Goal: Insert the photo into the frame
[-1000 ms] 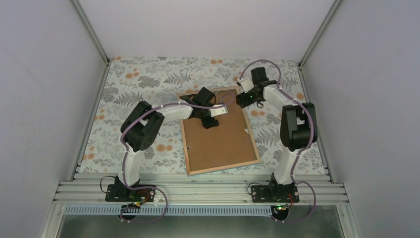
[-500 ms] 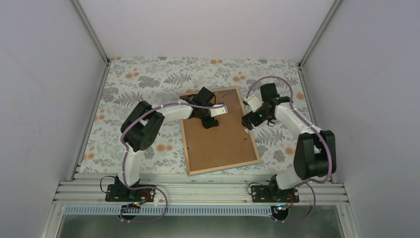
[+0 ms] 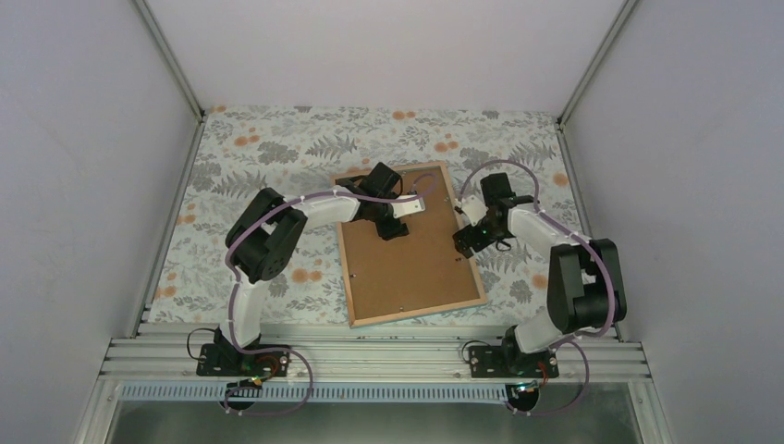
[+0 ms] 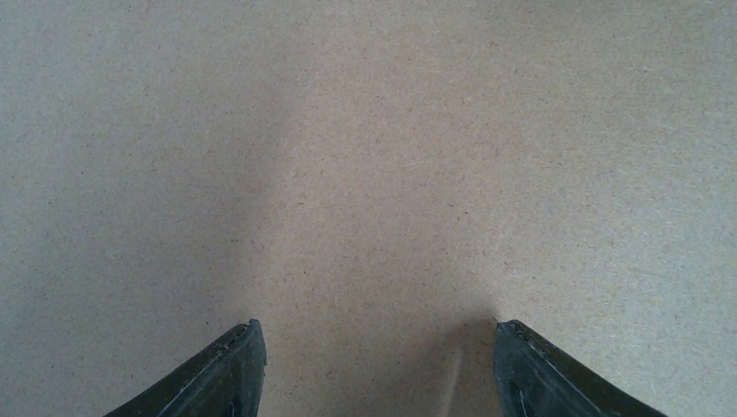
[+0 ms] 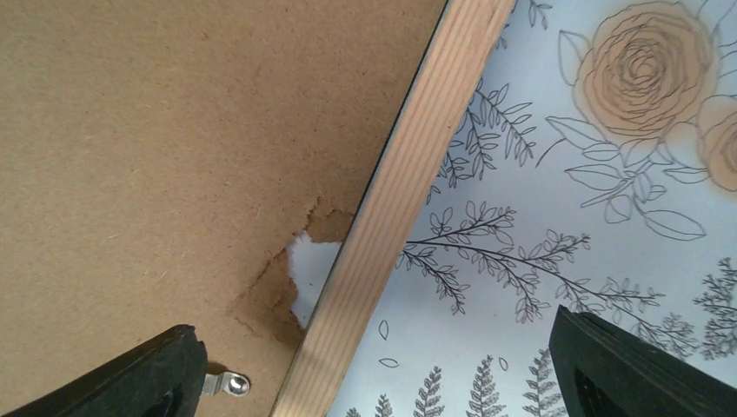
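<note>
Now that the right tool [image 5: 374,347] has spread wide and swung down the right rail of the frame [image 5: 408,191], it hovers empty by a torn notch in the backing board [image 5: 156,130]. The left tool [image 4: 378,334], half open and holding nothing, rests on that board; the frame lies back-up on the counter [image 3: 277,148]. The photo is hidden, presumably beneath the board, so only fastening seems left.

Top camera high behind, looking down on the whole worktop [image 3: 277,139], left wrist camera very close, facing the brown board [image 4: 365,174], right wrist camera close over the frame [image 5: 391,200] edge, all three views share the board
</note>
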`<state>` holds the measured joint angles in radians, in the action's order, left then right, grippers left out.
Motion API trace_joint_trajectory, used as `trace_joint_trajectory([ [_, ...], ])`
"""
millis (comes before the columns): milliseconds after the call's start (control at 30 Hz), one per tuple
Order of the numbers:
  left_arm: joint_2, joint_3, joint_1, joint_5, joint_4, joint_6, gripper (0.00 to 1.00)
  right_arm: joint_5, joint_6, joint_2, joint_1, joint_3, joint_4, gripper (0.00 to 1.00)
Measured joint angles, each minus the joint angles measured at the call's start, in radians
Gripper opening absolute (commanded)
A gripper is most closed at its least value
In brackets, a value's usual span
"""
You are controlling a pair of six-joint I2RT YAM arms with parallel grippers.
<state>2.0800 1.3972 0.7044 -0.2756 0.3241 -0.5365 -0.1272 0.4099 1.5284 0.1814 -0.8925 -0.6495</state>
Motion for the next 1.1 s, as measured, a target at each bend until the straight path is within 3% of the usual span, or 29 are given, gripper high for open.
trace_joint_trajectory([
  [400,0.001,0.000,0.000,-0.006,0.000,0.002,0.66,0.029,0.005,0.040,0.034,0.045,0.033,0.96],
  [567,0.002,0.000,0.000,-0.006,0.000,0.002,0.66,0.040,0.035,0.006,0.034,0.076,0.043,0.92],
  [833,0.002,0.000,0.000,-0.006,-0.005,0.002,0.66,0.075,0.075,-0.024,0.027,0.093,0.024,0.64],
  [1100,0.004,0.000,0.000,-0.006,-0.014,0.002,0.66,0.093,0.073,-0.023,0.024,0.093,0.028,0.49],
])
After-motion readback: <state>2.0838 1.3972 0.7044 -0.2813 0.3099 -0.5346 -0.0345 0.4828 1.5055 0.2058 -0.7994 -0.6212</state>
